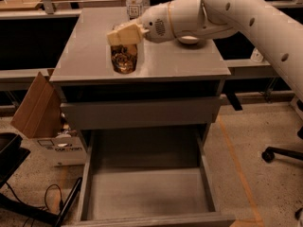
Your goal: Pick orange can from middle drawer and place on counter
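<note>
My gripper [124,38] is shut on the orange can [124,59], gripping its top and holding it upright over the front left part of the glossy grey counter [85,46]. Whether the can touches the surface I cannot tell. My white arm [222,13] reaches in from the upper right. The middle drawer [147,188] stands pulled out below, and its grey floor holds nothing.
A clear plastic bottle [134,1] stands at the counter's back edge. A white bowl [190,39] sits behind my arm, mostly hidden. A cardboard box [41,115] leans left of the cabinet. A chair base [281,151] is at the right.
</note>
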### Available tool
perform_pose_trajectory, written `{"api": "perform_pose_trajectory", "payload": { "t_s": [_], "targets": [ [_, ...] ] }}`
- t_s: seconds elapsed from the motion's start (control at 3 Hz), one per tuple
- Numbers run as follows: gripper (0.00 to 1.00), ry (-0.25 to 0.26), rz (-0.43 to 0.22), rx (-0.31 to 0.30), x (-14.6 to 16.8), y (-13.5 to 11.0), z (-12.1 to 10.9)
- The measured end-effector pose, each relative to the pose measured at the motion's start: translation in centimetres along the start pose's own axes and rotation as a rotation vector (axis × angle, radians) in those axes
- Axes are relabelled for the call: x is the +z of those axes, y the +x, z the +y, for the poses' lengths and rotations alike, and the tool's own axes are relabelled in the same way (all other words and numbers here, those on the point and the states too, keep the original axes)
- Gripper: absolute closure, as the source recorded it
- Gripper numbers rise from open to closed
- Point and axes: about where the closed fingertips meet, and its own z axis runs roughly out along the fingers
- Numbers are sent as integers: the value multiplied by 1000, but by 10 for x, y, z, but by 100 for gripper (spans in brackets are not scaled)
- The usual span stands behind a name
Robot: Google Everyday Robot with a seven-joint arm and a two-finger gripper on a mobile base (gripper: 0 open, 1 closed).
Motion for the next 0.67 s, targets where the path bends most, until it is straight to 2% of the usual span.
{"api": "perform_pose_trajectory", "payload": {
  "t_s": [0.33, 0.67],
  "targets": [
    [100, 51, -38, -28, 55, -33, -18],
    [100, 109, -44, -104, 124, -34, -36]
  ]
}}
